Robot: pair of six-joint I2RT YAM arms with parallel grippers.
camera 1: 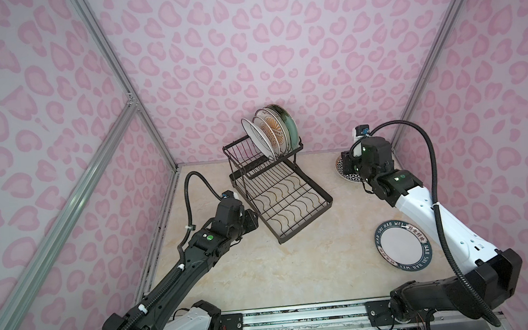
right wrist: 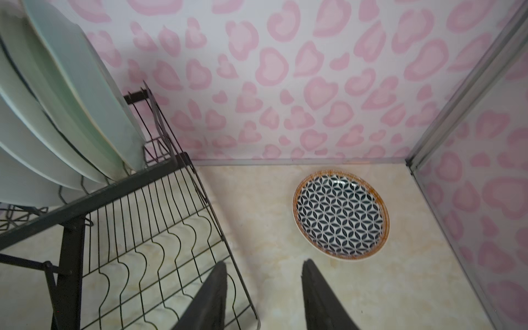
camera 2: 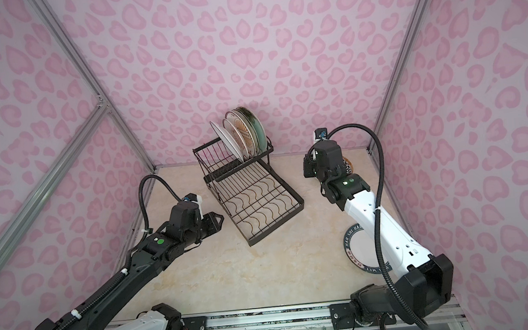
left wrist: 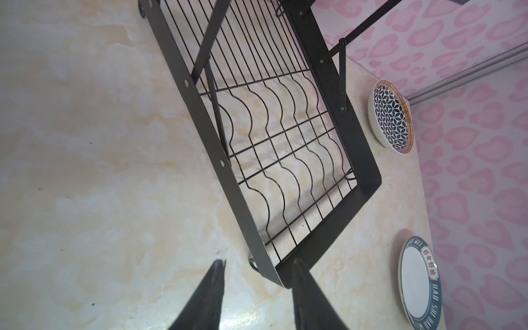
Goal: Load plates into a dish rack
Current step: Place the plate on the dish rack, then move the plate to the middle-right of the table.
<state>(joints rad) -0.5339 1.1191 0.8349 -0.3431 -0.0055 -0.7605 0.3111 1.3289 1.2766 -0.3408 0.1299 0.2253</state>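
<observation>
Pink blotched walls close in a pale marbled tabletop [camera 1: 265,278]. On it the right gripper [right wrist: 264,265] hangs empty, jaws moderately apart, just off the right side of the dish rack [camera 1: 307,221]. It points toward the black-white geometric plate [right wrist: 340,214], which lies flat a little farther out from that same side of the rack, near the back wall. The left gripper [left wrist: 258,263] is likewise empty and part-open, and it hovers at the rack's near left corner.

Several plates [camera 1: 273,133] stand on edge in the rack's upper basket, and its lower tray is bare. A teal-lettered plate [camera 1: 403,247] lies flat well off the rack's near right end.

The step in hand looks like fetching the geometric plate. Next, the right arm needs to drop to the plate's rim and pinch the low lip without skating it across the smooth top. It would then tip the plate upright for a free slot.
</observation>
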